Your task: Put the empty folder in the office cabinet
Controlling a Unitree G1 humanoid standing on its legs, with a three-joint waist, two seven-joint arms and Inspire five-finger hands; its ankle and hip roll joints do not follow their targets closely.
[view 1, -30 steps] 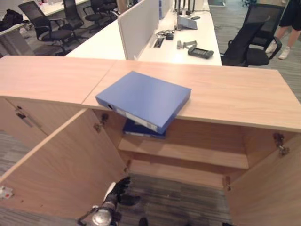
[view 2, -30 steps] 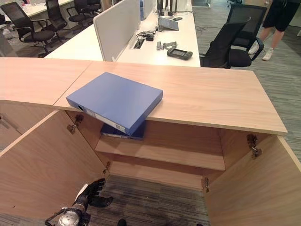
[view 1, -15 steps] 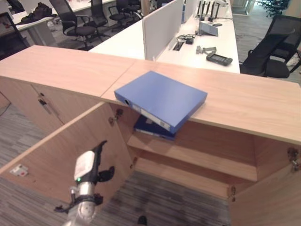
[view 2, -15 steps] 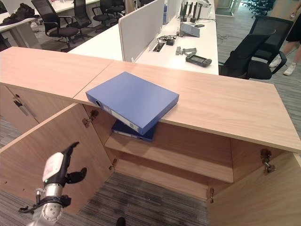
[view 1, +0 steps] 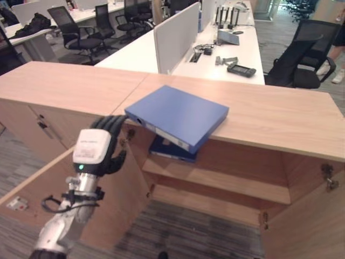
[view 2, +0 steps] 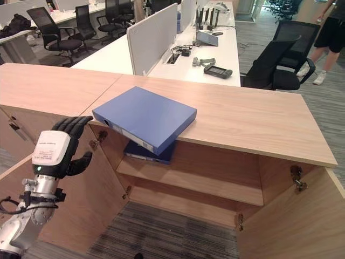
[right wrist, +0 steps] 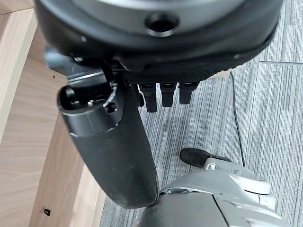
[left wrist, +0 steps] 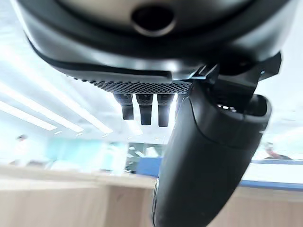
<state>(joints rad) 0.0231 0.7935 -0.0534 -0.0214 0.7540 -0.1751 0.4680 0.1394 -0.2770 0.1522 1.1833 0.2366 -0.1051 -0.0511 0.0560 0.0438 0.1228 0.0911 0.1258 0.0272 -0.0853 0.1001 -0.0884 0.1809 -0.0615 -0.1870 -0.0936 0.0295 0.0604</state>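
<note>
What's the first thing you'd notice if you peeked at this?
A big blue folder lies flat on the wooden cabinet top, one corner poking over the front edge. The robot's left hand is raised just left of it, fingers relaxed, holding nothing. Below, the cabinet doors are open and another blue folder lies on the shelf.

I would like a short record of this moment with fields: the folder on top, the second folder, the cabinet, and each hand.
folder on top: blue folder lies flat on the cabinet top, one corner past the front edge
second folder: another blue folder on the upper shelf
cabinet: both doors open
left hand: left hand raised beside the folder's corner, fingers relaxed, holding nothing
right hand: right hand hangs low over the carpet, open
</note>
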